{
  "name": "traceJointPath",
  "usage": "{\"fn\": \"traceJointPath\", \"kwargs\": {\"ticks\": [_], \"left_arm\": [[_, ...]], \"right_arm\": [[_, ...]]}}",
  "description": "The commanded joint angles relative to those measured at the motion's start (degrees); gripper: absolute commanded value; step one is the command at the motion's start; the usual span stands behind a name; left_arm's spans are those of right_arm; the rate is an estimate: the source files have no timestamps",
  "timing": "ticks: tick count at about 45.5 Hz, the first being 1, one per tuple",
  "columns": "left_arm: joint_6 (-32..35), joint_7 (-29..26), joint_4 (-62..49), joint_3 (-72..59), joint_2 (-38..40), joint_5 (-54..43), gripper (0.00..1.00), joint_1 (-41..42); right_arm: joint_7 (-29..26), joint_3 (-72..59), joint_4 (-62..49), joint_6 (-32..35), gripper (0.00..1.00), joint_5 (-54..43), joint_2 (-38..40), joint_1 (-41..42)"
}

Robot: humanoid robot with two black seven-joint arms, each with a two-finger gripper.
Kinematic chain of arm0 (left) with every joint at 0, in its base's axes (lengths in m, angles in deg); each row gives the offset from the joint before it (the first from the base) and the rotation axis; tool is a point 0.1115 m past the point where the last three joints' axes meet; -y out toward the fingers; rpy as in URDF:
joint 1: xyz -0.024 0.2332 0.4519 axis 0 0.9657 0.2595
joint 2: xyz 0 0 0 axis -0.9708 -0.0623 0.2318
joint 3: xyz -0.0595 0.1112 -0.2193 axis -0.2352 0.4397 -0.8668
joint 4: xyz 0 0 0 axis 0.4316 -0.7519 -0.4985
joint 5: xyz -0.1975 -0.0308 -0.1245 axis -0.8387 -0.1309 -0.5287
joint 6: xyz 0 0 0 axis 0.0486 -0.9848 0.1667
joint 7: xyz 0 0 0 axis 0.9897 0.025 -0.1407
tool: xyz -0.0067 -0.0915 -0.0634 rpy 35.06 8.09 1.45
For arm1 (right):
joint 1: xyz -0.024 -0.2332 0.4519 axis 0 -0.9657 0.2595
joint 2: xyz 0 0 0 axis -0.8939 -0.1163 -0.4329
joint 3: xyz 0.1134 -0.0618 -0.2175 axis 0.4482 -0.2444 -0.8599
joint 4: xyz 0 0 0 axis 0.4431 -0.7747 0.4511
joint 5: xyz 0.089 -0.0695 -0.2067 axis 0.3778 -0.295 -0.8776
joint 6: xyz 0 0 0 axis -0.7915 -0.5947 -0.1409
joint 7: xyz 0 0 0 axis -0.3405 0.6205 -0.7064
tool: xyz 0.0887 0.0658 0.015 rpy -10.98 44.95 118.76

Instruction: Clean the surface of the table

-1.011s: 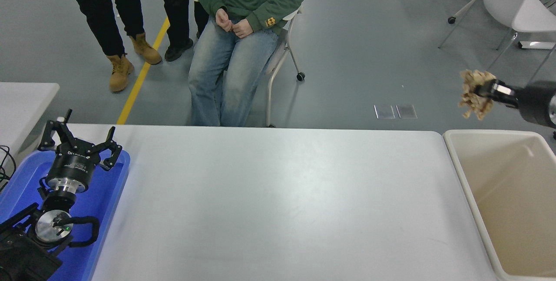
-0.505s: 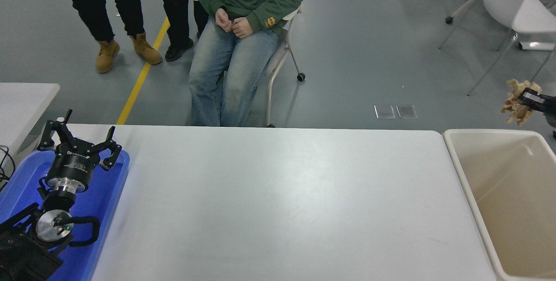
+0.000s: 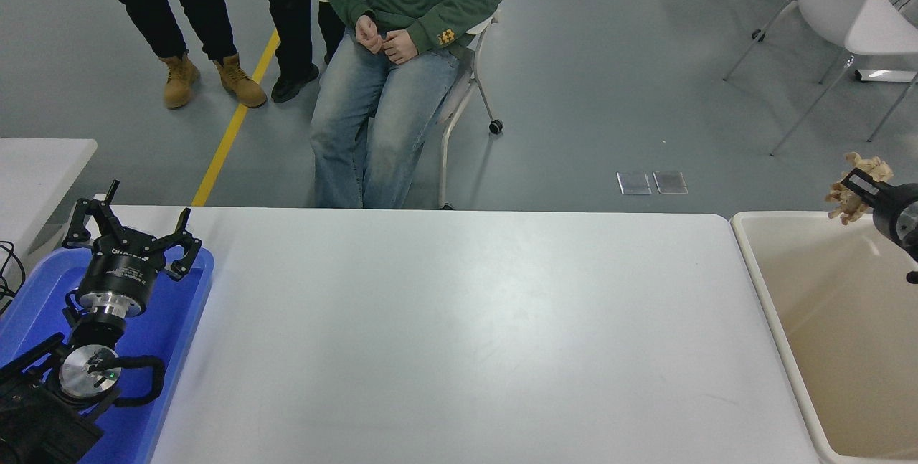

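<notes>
The table surface (image 3: 459,335) is a wide white top with rounded corners, bare across its whole width. At the right edge of the picture my right gripper (image 3: 857,188) is shut on a crumpled tan wad (image 3: 850,195), held in the air above the far rim of the beige bin (image 3: 760,292). My left gripper (image 3: 129,224) stays parked at the lower left over the blue tray (image 3: 193,306), its fingers spread open and empty.
A person in a green top sits on a chair (image 3: 466,91) at the table's far side, hands in lap. Two more people stand behind at the upper left. A smaller white table (image 3: 36,163) shows at the left edge. White chairs (image 3: 846,5) stand at the upper right.
My right gripper has carried the tan wad rightward and down, from just right of the bin's far left corner to above its far rim. The standing person's boots shifted. The left arm kept still.
</notes>
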Motion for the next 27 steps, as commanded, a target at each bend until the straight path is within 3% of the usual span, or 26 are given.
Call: {"fn": "traceJointPath", "kwargs": {"ticks": [1,27], "left_arm": [[0.01,0.0,0.0,0.01,0.0,0.0,1.0,0.0],[0.01,0.0,0.0,0.01,0.0,0.0,1.0,0.0]], "right_arm": [[-0.32,-1.62,-3.49,-1.43,0.0,8.18,-2.35,-1.4],[-1.28,-1.53,-5.95,-2.22,0.0,15.57,-3.4,-4.74]]}}
